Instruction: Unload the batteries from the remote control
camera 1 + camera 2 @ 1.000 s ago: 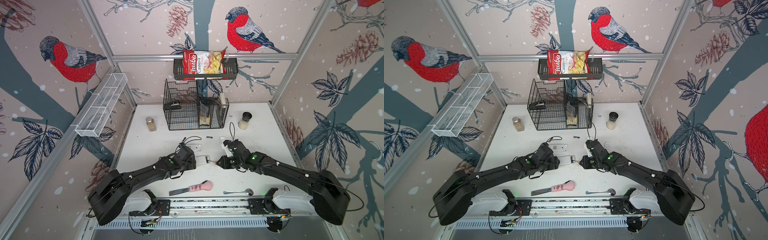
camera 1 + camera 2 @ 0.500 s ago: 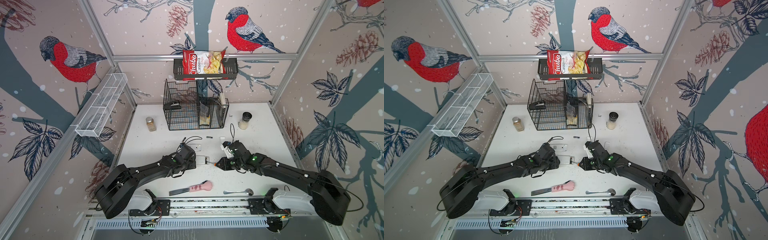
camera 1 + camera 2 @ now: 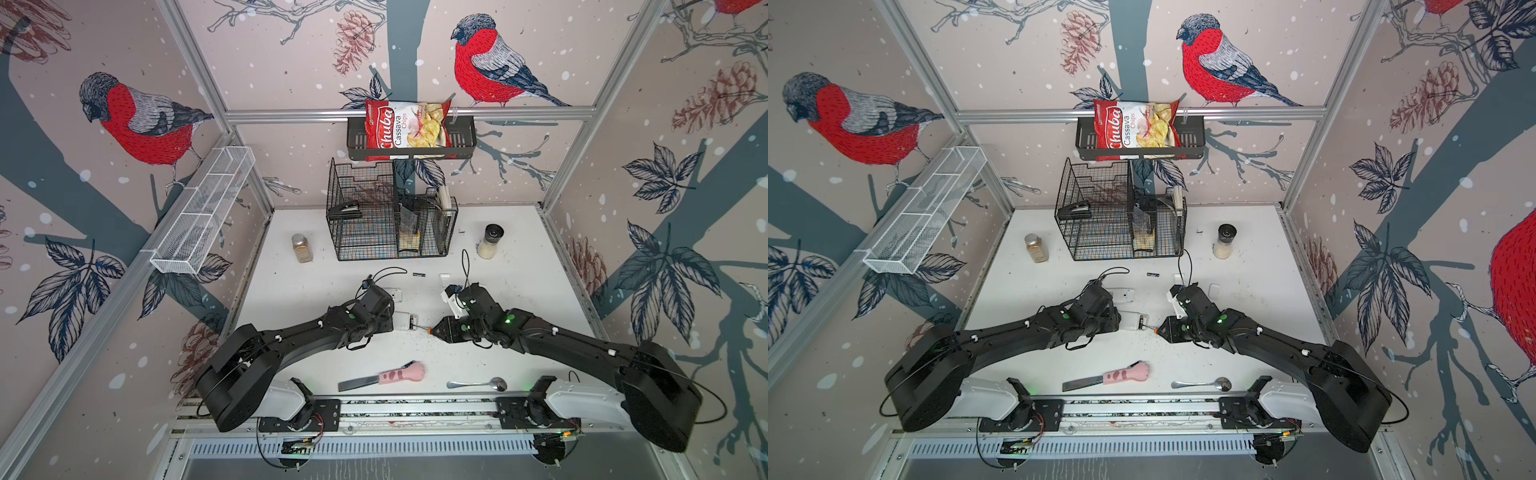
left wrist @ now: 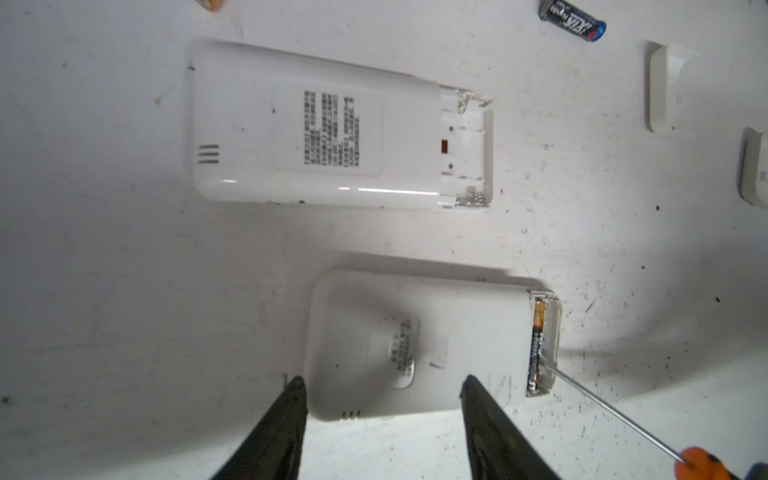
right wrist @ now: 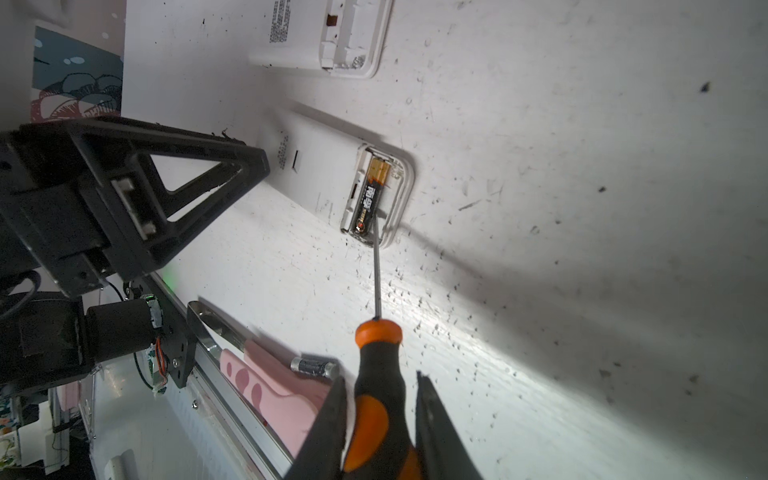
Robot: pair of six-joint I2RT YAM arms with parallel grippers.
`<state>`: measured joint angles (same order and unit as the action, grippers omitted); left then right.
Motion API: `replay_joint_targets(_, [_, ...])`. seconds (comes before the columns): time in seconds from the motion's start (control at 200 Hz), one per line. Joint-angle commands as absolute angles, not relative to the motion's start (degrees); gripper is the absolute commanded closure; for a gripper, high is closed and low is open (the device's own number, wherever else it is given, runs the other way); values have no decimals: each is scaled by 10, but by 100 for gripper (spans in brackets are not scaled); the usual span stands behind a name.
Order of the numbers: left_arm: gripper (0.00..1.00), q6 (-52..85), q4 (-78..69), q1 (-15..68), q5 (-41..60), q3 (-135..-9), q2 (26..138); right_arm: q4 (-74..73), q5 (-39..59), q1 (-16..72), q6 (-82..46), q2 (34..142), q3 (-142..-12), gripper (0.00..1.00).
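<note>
A white remote control (image 4: 457, 324) lies face down in the middle of the table, seen in both top views (image 3: 403, 322) (image 3: 1133, 321). Its compartment is uncovered and holds one black battery (image 5: 371, 195) (image 4: 536, 353). My left gripper (image 4: 383, 381) hovers open over this remote's other end, gripping nothing. My right gripper (image 5: 380, 376) is shut on an orange-and-black screwdriver (image 5: 376, 357), whose tip rests in the compartment beside the battery. A second remote (image 4: 332, 133) lies just behind with an empty compartment. Loose batteries lie farther back (image 3: 419, 274) and by the pink handle (image 5: 313, 365).
Two white battery covers (image 4: 665, 87) lie behind the right gripper. A black wire basket (image 3: 390, 224) stands at the back, with a spice jar (image 3: 302, 248) left of it and a shaker (image 3: 490, 241) right of it. A pink-handled knife (image 3: 386, 377) and a spoon (image 3: 478, 384) lie near the front rail.
The left gripper's jaws have narrowed over the remote, and the left arm's rear part has shifted a little. The right arm and the screwdriver have barely moved.
</note>
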<state>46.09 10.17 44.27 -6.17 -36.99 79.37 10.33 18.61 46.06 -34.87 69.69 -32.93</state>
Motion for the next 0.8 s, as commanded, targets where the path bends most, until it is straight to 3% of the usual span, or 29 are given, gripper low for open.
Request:
replay_joint_targets(0.0, [47,437,110,439,-78,-378,801,85,192,458,-352,696,-326,100])
replay_joint_targets(0.215, [67,424,112,439,-78,-385,822,76,203,453,-350,694,-317,100])
replay_joint_targets(0.34, [74,419,113,439,-79,-388,832,70,206,449,-348,691,-313,100])
replay_joint_targets(0.79, [77,414,106,439,-84,-382,851,67,213,448,-348,687,-309,100])
